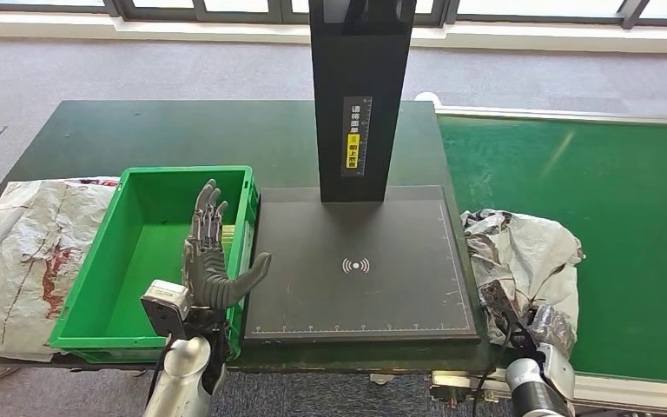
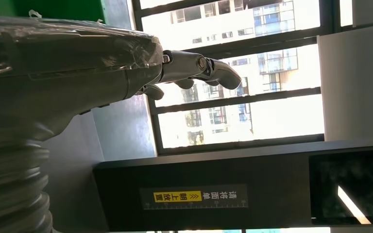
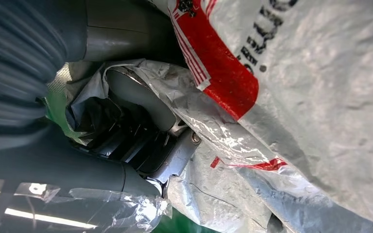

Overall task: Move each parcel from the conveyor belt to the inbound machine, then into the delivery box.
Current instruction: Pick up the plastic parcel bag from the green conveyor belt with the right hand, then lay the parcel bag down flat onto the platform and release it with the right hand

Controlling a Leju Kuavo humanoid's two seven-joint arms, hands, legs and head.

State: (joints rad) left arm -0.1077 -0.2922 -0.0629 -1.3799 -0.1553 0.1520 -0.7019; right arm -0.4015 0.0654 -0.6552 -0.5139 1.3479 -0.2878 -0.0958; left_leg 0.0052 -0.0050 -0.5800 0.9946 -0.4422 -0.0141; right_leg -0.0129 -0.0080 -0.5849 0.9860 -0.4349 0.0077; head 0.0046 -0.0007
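Crumpled plastic of the parcel (image 3: 291, 97) is seen pressed around the right hand (image 3: 145, 141) in its wrist view; from the head view that hand is largely hidden beneath the parcel at the conveyor belt (image 1: 608, 217) edge. Spread, empty fingers are shown by the left hand (image 1: 213, 261) over the delivery box (image 1: 113, 287).

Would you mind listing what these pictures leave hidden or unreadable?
- Right hand, head view: mostly buried under the crumpled parcel; its grip unclear.
- Right wrist view: fingers wrapped in plastic folds; the parcel's lettering cut off.
- Green box: the left hand hides part of its floor.
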